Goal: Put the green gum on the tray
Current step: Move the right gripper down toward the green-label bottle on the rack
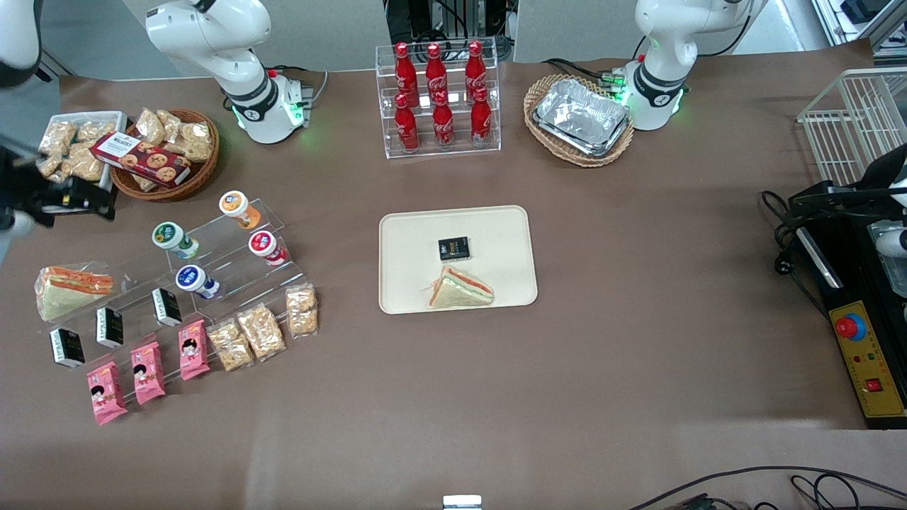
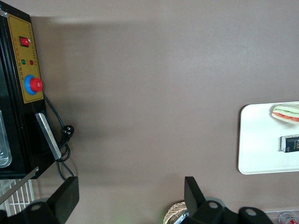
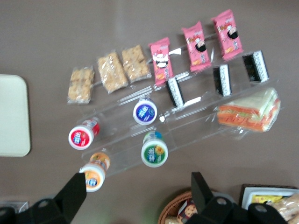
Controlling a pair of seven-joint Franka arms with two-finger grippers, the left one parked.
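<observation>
green gum [image 1: 172,237], round white canister on clear rack, end effector [image 3: 140,191] open above

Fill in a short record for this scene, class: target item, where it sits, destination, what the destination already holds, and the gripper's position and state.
target: green gum
location: on the clear stepped rack, with the orange-lidded, red-lidded and blue-lidded canisters close by
destination: tray
already on tray: sandwich, small black packet
gripper: open, raised over the rack, holding nothing
task status: gum not yet picked up
</observation>
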